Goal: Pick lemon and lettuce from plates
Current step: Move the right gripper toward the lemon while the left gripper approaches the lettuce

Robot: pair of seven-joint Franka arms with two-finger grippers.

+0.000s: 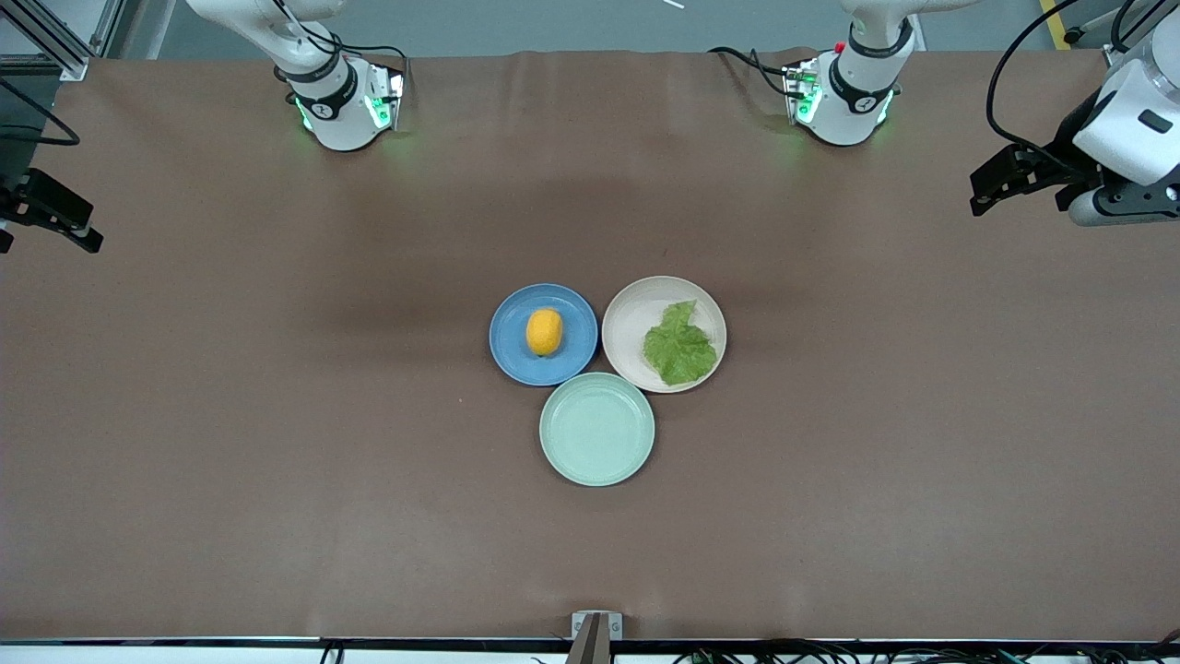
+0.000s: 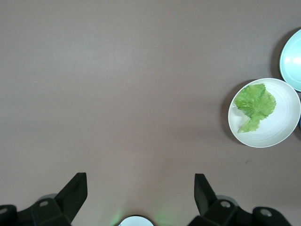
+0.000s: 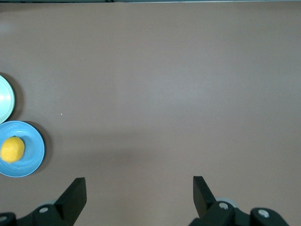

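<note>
The lemon (image 1: pixel 544 331) lies on the blue plate (image 1: pixel 510 355) mid-table. The lettuce (image 1: pixel 680 346) lies on the beige plate (image 1: pixel 631 318) beside it, toward the left arm's end. My left gripper (image 1: pixel 1012 189) hangs open and empty over bare table at the left arm's end; its wrist view (image 2: pixel 140 188) shows the lettuce (image 2: pixel 255 104) on the beige plate (image 2: pixel 280 129), well off from the fingers. My right gripper (image 1: pixel 51 226) hangs open and empty at the right arm's end; its wrist view (image 3: pixel 139 188) shows the lemon (image 3: pixel 12 149) on the blue plate (image 3: pixel 34 157).
A mint green plate (image 1: pixel 597 429) holding nothing sits nearer the front camera, touching both other plates; its rim also shows in the left wrist view (image 2: pixel 292 59) and the right wrist view (image 3: pixel 4 106). A brown cloth covers the table. Both arm bases stand along the table's edge farthest from the front camera.
</note>
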